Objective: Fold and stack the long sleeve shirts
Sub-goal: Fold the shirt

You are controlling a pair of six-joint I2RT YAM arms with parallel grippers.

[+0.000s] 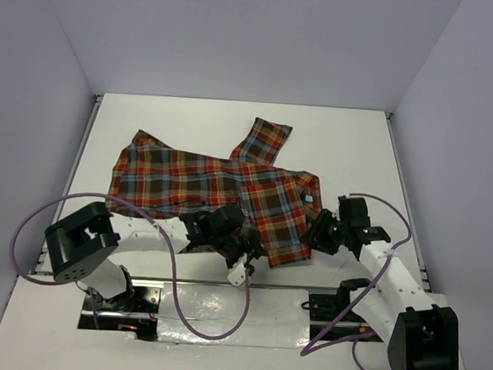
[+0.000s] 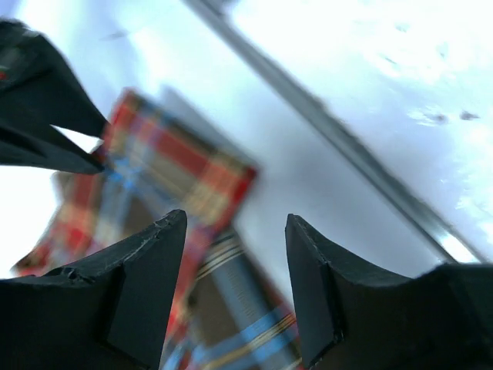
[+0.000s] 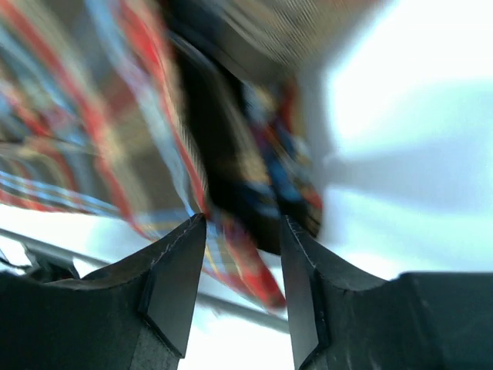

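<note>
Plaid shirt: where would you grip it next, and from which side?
Probably the near corner of the plaid shirt, from the near-right: that edge lies flat against bare table, and the open right gripper is beside it.

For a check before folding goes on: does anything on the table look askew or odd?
Yes. The plaid shirt lies crooked and rumpled on the table, one sleeve sticking toward the far edge.
</note>
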